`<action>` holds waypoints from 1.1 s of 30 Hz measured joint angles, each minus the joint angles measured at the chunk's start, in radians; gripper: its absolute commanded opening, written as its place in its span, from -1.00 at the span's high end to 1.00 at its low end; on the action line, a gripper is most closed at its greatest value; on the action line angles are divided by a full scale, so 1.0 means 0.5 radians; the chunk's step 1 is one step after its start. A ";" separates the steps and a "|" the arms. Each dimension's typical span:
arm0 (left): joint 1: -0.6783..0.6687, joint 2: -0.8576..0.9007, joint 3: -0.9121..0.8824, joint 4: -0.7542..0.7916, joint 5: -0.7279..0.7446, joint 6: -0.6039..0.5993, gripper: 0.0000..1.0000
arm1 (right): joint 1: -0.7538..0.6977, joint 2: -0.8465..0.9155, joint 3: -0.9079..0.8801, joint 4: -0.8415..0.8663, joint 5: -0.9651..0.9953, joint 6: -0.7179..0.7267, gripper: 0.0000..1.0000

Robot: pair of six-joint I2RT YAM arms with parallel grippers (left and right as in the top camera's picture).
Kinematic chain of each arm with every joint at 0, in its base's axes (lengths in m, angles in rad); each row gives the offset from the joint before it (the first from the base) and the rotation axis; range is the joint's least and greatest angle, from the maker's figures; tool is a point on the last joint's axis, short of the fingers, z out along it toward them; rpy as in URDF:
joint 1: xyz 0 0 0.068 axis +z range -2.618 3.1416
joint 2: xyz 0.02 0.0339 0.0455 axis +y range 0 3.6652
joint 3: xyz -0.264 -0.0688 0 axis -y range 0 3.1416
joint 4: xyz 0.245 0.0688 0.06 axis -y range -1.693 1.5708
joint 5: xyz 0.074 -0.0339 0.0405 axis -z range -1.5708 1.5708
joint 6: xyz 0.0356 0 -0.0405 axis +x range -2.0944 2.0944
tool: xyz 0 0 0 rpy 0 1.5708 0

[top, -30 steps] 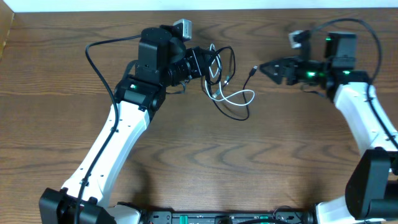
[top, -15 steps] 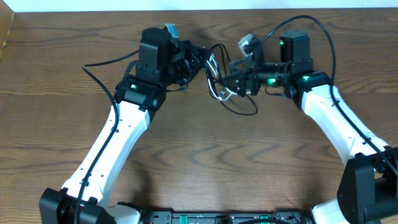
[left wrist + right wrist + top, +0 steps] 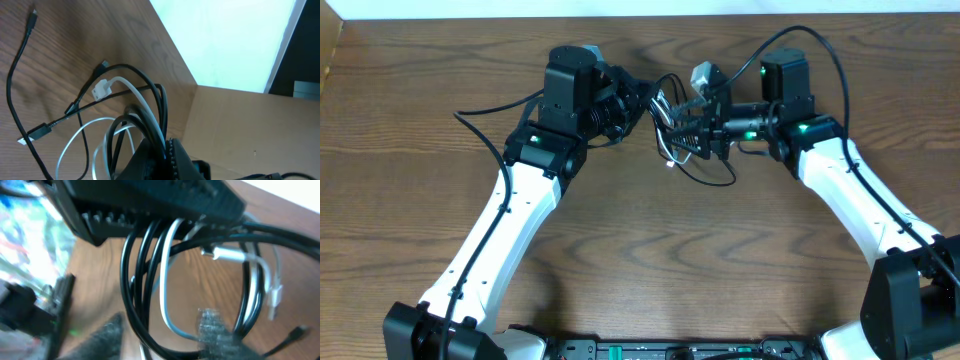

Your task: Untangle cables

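Note:
The cables [image 3: 672, 128], thin black and white strands looped together, hang between my two grippers above the table's far middle. A black loop [image 3: 717, 181] hangs above the wood. My left gripper [image 3: 653, 104] is shut on a bundle of black and white strands [image 3: 159, 131]. A white plug [image 3: 101, 89] and a black plug [image 3: 33, 15] hang loose above the wood in the left wrist view. My right gripper [image 3: 683, 135] is open with its fingers pushed into the tangle. Black and white loops [image 3: 165, 290] run between its fingers [image 3: 160, 335].
The wooden table [image 3: 640, 260] stretches wide in front of the grippers. Its far edge [image 3: 470, 20] lies just behind them, with a white surface [image 3: 240, 125] beyond. Thick black arm cords [image 3: 480, 100] arc over both arms.
My right arm has swung left from the table's right side into the tangle. The left gripper has kept its hold and barely moved. The loose loops have bunched closer together.

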 measured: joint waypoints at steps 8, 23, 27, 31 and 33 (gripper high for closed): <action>0.000 0.001 0.005 -0.124 -0.064 0.080 -0.44 | 0.057 -0.001 0.000 -0.014 0.150 -0.012 0.98; -0.002 0.001 0.011 -0.600 -0.401 0.625 -0.86 | -0.104 -0.001 0.000 -0.066 0.262 0.333 0.98; -0.002 0.001 0.011 -0.579 -0.404 0.842 -0.86 | -0.104 -0.001 0.000 -0.185 0.269 0.356 0.98; -0.003 0.008 0.011 -0.517 -0.404 1.150 -0.87 | -0.104 -0.001 0.000 -0.324 0.259 0.336 0.98; -0.008 0.030 0.011 -0.495 -0.404 1.315 -0.88 | -0.102 -0.001 0.000 -0.378 0.244 0.298 0.98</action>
